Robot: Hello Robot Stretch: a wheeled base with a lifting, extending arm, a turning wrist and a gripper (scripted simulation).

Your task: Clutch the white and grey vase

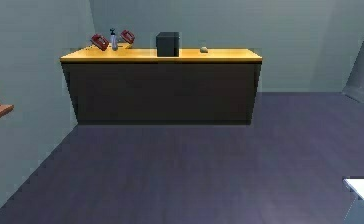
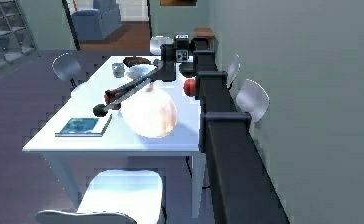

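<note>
A squat, rounded white and grey vessel sat toward the near end of the glossy white table. The dark gripper was close beside it. Whether it held anything could not be told. A smooth red apple lay nearby.

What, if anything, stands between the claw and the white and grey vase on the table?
Nothing visible does. In the arm side view the claw reaches over the upper left side of the white and grey vase on the white table, no object between them; whether they touch cannot be told.
</note>
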